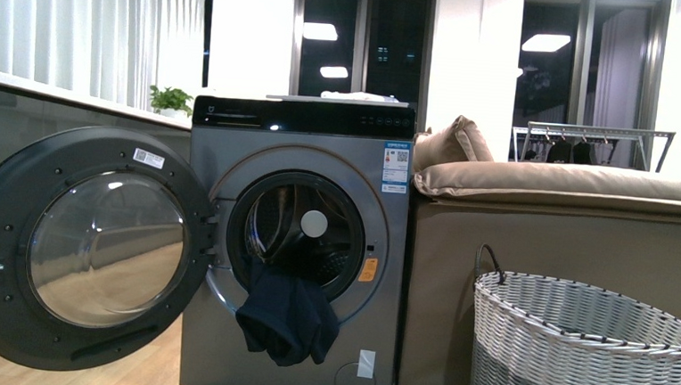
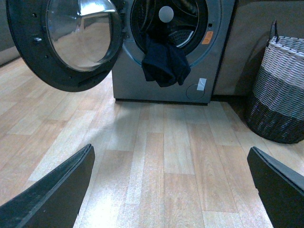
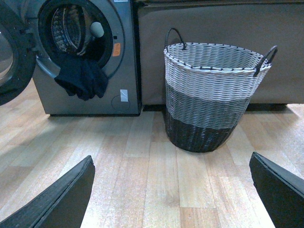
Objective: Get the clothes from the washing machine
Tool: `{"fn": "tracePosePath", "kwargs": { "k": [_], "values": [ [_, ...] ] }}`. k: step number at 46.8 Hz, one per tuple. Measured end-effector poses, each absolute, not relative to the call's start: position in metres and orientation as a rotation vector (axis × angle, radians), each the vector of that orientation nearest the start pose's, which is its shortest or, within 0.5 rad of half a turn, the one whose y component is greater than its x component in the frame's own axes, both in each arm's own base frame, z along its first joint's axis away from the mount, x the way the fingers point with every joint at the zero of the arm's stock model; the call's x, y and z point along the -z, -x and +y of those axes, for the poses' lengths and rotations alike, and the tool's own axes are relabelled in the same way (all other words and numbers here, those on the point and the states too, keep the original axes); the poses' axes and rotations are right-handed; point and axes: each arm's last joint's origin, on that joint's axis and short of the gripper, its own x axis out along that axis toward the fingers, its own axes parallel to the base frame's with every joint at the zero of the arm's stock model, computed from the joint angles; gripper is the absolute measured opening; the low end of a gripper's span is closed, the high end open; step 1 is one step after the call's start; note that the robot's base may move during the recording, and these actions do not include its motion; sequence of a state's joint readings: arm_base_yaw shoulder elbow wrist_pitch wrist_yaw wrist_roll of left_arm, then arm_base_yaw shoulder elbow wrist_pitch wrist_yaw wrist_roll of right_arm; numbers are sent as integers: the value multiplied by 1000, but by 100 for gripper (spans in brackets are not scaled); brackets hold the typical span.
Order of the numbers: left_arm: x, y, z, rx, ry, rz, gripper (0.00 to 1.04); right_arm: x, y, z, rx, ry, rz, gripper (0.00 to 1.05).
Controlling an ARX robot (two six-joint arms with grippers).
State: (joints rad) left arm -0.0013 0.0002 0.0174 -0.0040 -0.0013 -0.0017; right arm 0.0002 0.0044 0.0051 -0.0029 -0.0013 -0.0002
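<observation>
While both arms sit low over the wooden floor (image 2: pixel 166 142), your left gripper (image 2: pixel 166 190) shows two dark fingers (image 2: pixel 52 194) set wide apart, with only planks between them. Your right gripper (image 3: pixel 168 190) is the same: fingers spread wide, planks between.

Washing machine (image 1: pixel 378 329): grey front-loader with a black control panel (image 1: pixel 306 116) along the top; markings there are too small to read. The round glass door (image 1: pixel 92 249) is swung fully open, on the left as you face the machine. A small white barcode label (image 1: pixel 149 158) sits on its dark rim, not legible. A blue-headed energy label (image 1: pixel 396 167) sits at the upper right of the front, print unreadable. There is an orange sticker (image 1: pixel 368 270) just beside the drum opening on the right and a white sticker (image 1: pixel 366 364) low on the front. You cannot make out a brand name.

Clothes (image 1: pixel 286 319): dark navy garment, limp, draped over the lower lip of the drum opening. Part lies inside and most hangs down the front panel, well apart from both grippers.

Wicker basket (image 1: pixel 577 359): white band over grey and dark bands, black handles. It stands on the floor to the right of the machine, in front of a beige sofa (image 1: pixel 567 233).
</observation>
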Motion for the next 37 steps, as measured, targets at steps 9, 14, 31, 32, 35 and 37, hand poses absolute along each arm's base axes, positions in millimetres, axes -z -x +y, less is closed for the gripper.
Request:
{"fn": "tracePosePath", "kwargs": {
  "k": [9, 14, 31, 32, 35, 37],
  "values": [
    [-169, -97, 0, 0, 2, -13, 98, -165, -98, 0, -2, 0, 2, 97],
    [-169, -97, 0, 0, 2, -14, 98, -165, -98, 0, -2, 0, 2, 97],
    [-169, -97, 0, 0, 2, -13, 98, -165, -98, 0, -2, 0, 2, 97],
    [-169, -97, 0, 0, 2, -13, 98, -165, -98, 0, -2, 0, 2, 97],
    [-169, -97, 0, 0, 2, -13, 98, -165, -98, 0, -2, 0, 2, 97],
    [-169, -97, 0, 0, 2, -14, 98, -165, -98, 0, -2, 0, 2, 97]
  ]
}}
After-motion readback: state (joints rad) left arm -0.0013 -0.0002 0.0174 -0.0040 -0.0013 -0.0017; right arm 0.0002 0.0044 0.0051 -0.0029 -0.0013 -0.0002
